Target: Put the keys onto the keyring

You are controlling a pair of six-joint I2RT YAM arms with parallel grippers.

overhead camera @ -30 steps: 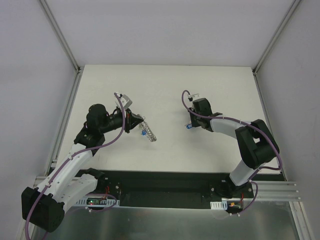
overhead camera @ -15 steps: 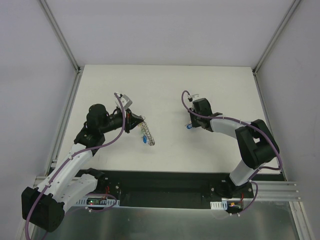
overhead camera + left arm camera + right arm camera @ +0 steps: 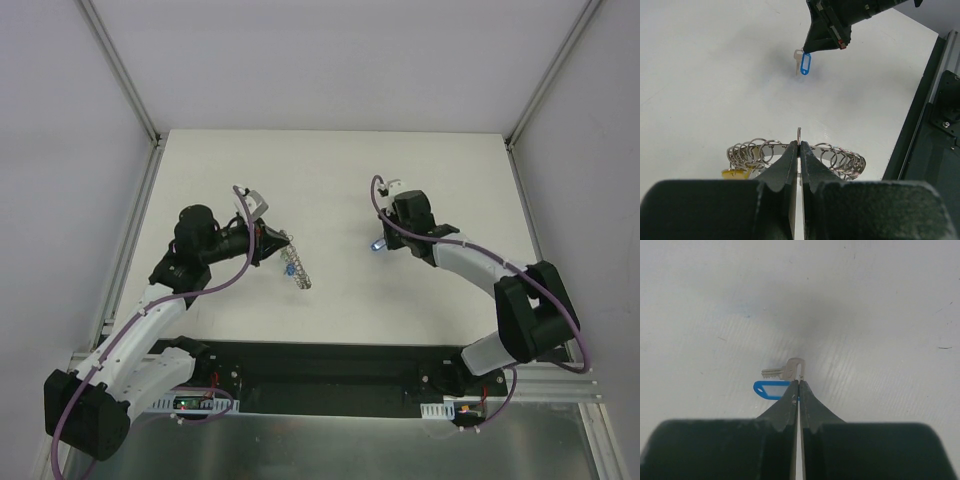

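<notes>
Grey metal keyring [image 3: 837, 158], a flat band strung with many small wire loops, sits crosswise just past the left gripper [image 3: 799, 148]. In the left wrist view the jaws are pressed together with no gap, and a thin upright loop of the ring pokes up from between the tips, so the grip is on the keyring. A yellow tag [image 3: 735, 173] shows at the ring's left end, partly hidden by the finger. From above, the keyring [image 3: 297, 268] slants down and right from the left gripper [image 3: 273, 244], over the white table [image 3: 330, 170]; whether it rests on the surface or hangs just clear, I cannot tell. A speck of blue shows on it, too small to make out. Well apart, right of centre, is the right gripper [image 3: 380, 243]. In the right wrist view its jaws [image 3: 799, 385] are fully closed, pinching the small wire loop that carries one silver key [image 3: 782, 372] and a blue tag [image 3: 771, 389]. The key's blade points left and the tag lies alongside it, nearer the fingers. Seen from the left wrist camera, the right gripper [image 3: 810, 49] points down at the table and the key [image 3: 798, 60] and blue tag [image 3: 805, 64] dangle just under its tips, with a soft shadow on the table nearby. Both arms reach in from the near edge, tips turned toward each other.
</notes>
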